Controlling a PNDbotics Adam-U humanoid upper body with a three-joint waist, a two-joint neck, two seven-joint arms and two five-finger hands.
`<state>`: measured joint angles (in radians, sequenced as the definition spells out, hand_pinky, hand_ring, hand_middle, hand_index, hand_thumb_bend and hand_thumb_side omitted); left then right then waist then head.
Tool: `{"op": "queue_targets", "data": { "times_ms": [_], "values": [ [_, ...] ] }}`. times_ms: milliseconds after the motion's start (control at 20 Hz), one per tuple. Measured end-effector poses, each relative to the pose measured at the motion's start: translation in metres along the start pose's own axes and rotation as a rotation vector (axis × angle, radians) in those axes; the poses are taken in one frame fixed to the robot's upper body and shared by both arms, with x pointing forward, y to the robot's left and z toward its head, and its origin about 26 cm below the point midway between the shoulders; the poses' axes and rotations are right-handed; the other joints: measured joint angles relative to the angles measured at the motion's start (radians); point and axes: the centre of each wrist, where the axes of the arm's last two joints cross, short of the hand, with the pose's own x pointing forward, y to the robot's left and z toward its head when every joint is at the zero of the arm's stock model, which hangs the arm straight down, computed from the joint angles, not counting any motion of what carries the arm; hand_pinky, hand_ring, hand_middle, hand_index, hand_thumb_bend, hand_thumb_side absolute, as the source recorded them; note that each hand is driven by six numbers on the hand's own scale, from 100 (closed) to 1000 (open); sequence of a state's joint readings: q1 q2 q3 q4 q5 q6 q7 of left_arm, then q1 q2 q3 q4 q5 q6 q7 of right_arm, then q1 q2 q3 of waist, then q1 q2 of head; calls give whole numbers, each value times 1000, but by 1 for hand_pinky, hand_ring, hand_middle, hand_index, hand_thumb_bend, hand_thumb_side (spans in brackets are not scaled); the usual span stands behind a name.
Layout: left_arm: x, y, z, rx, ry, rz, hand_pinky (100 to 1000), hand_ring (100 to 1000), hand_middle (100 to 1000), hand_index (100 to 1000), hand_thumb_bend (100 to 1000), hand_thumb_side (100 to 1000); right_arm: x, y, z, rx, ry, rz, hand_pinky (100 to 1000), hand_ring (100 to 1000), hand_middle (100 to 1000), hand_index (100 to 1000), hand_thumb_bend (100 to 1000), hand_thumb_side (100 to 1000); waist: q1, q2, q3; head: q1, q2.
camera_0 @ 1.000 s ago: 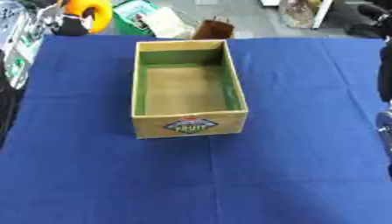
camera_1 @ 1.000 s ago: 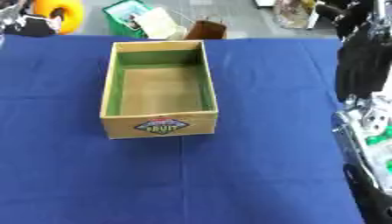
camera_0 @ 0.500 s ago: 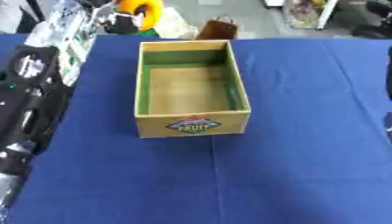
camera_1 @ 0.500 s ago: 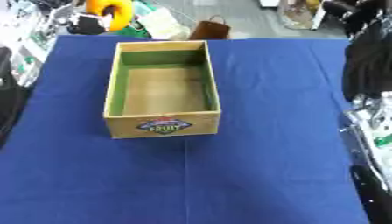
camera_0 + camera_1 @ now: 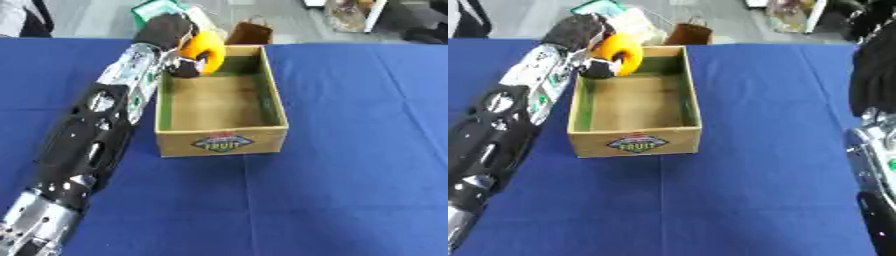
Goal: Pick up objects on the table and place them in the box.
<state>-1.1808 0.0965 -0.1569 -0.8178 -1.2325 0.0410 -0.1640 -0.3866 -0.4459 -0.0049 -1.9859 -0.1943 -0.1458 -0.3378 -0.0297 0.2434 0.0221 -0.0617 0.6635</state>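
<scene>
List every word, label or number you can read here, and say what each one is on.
"FRUIT": on the oval label on the near wall of the open cardboard box.
Smaller marks above that word on the label: too blurred to read.
Nothing else bears readable text.

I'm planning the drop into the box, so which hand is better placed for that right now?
Left. The left hand is curled round the orange object above the box's far end; the right arm shows only at the right edge, holding nothing visible.

A blue cloth [image 5: 350, 150] covers the table, with a brown paper bag [image 5: 248, 33] beyond its far edge.
</scene>
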Motion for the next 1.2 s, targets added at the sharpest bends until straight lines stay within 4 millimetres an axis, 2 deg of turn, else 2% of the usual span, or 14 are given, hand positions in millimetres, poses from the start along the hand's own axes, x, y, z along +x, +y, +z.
{"op": "queue_targets", "data": {
  "times_ms": [250,300,500,550,600,650,700,750,900,950,1050,1200],
  "values": [
    [-2,-6,0,-22,-97,53,487,523,525,586,100,281,0,0,0,-1,0,-1,771,766,742,840,100,1000,3,3,1,-7,0],
    [-2,-7,0,-25,-126,57,496,533,540,601,100,233,0,0,0,-1,0,-1,771,766,742,840,100,1000,3,3,1,-8,1],
    [-2,-10,1,-59,-217,62,512,548,557,620,100,158,0,0,0,-1,0,-1,771,766,742,840,100,1000,3,3,-3,-11,3],
    [-3,-11,1,-72,-232,60,531,571,588,654,109,291,0,0,0,-1,0,-1,771,766,741,840,100,1000,3,4,-4,-11,4],
    [-3,-12,1,-84,-244,58,537,580,602,670,184,347,0,0,0,-1,0,-1,771,766,741,840,100,1000,4,4,-4,-11,4],
    [-3,-13,1,-96,-253,53,551,602,637,713,307,441,0,0,0,-1,0,-1,771,766,741,840,100,1000,4,4,-5,-11,4],
    [-4,-14,0,-106,-258,45,552,604,641,719,318,449,0,0,0,-1,0,-1,771,766,741,840,100,1000,6,4,-7,-11,4],
    [-4,-14,0,-114,-262,32,551,619,667,743,396,495,0,0,0,-1,0,-1,771,766,741,840,100,1000,8,4,-9,-11,5],
    [-4,-13,0,-123,-260,-13,565,651,715,793,457,523,0,0,0,-1,0,-2,771,766,741,840,100,1000,10,4,-9,-11,5],
    [-4,-13,0,-126,-256,-30,576,677,749,837,488,548,0,0,0,-1,0,-2,771,766,741,839,100,1000,10,4,-10,-11,5],
    [-5,-13,0,-128,-247,-52,596,710,777,883,507,574,0,0,0,-1,0,-2,772,766,741,839,100,1000,13,4,-10,-11,5],
    [-5,-10,0,-102,-235,-66,600,713,779,899,510,612,0,0,0,-2,0,-2,772,767,741,839,100,1000,16,4,-10,-12,5]
  ]
}}
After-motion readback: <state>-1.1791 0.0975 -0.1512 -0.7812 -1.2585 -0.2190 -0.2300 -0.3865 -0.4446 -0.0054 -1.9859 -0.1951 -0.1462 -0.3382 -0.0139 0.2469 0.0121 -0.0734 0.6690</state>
